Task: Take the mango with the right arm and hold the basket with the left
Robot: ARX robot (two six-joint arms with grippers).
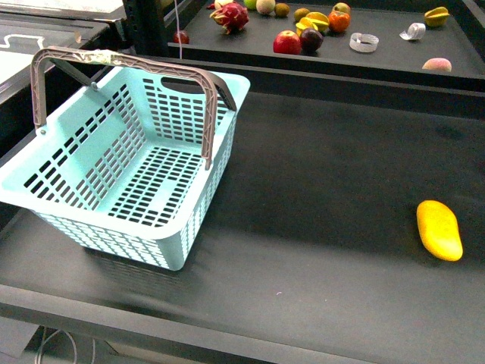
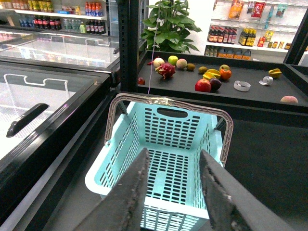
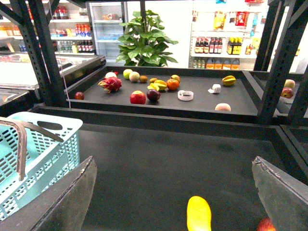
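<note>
Here, turquoise basket point(image 1: 106, 235) at left, mango point(image 1: 439, 230) well apart at near right, left gripper point(image 2: 175, 192) partly open, high and short of basket, right gripper point(image 3: 175, 197) spread wide, both empty.

basket point(image 1: 129, 163) upright, left | mango point(image 1: 439, 230) right, well apart

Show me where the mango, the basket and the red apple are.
mango point(image 1: 439, 230), front view, middle of its yellow skin.
basket point(image 1: 114, 239), front view, its near slotted wall.
red apple point(image 1: 286, 42), front view, middle of its red skin.
</note>
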